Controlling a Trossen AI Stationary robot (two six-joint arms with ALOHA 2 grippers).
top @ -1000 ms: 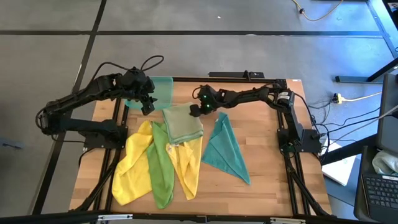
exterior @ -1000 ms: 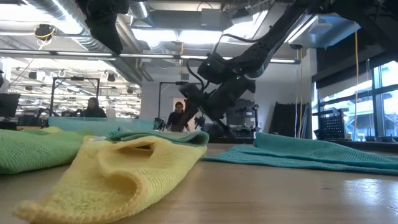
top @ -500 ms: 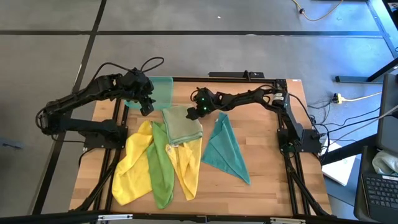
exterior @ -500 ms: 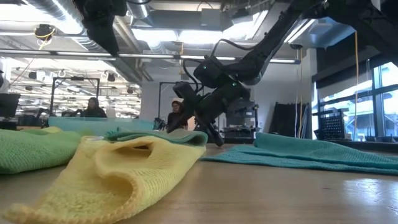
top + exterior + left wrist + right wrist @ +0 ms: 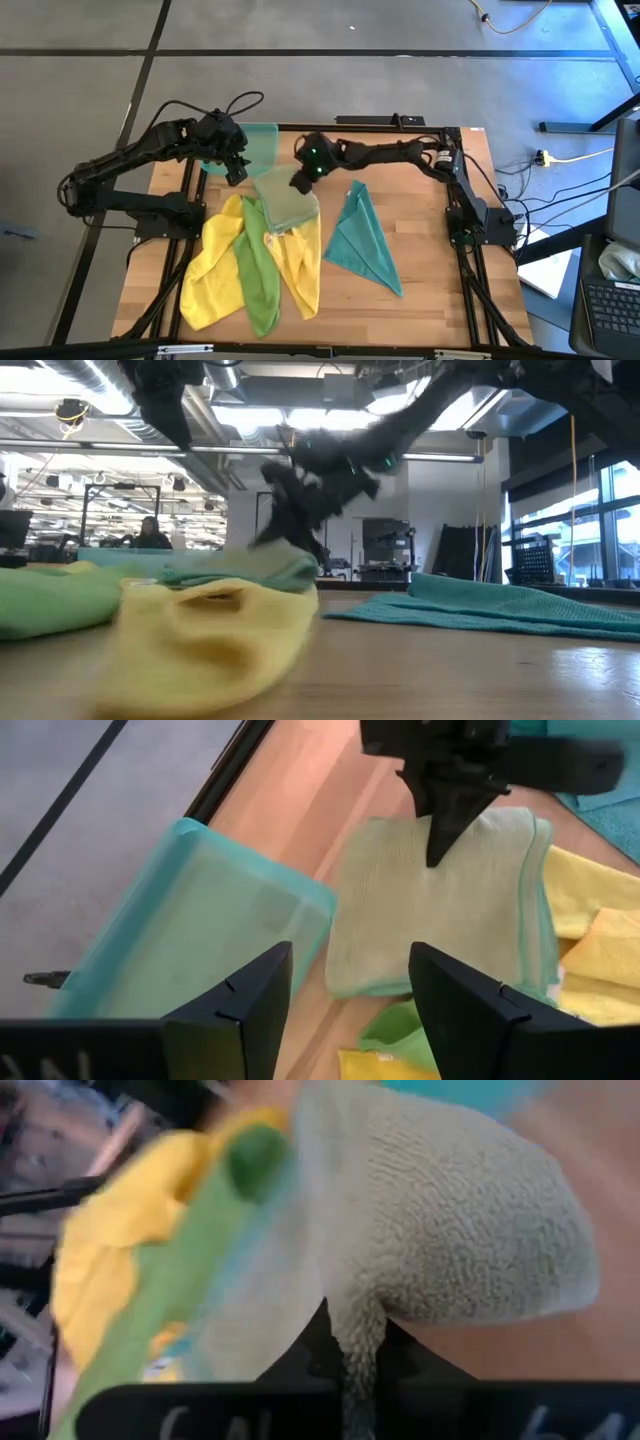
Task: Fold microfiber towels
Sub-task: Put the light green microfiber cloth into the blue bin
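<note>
**Right gripper pinches the olive towel at its far edge**

The right gripper has its fingers closed tight on a ridge of the pale olive towel; the right wrist view shows the cloth bunched up into the pinch point between the two dark fingers. In the left wrist view the same gripper comes down as a narrow dark point onto the far edge of the cloth, near the teal tray.

The olive towel lies already folded into a small square, on top of the pile of other towels: two yellow towels, one on each side of a bright green towel. The teal towel lies apart on the bare table, spread as a loose triangle.

The left gripper hangs above the tray's near edge, fingers half open and holding nothing.

The step in hand looks like moving the folded olive towel off the pile, probably toward the tray. The lift already under way must keep the layers together, since a one-edge pinch may let the fold drop open, and the yellow cloth underneath may drag along.
</note>
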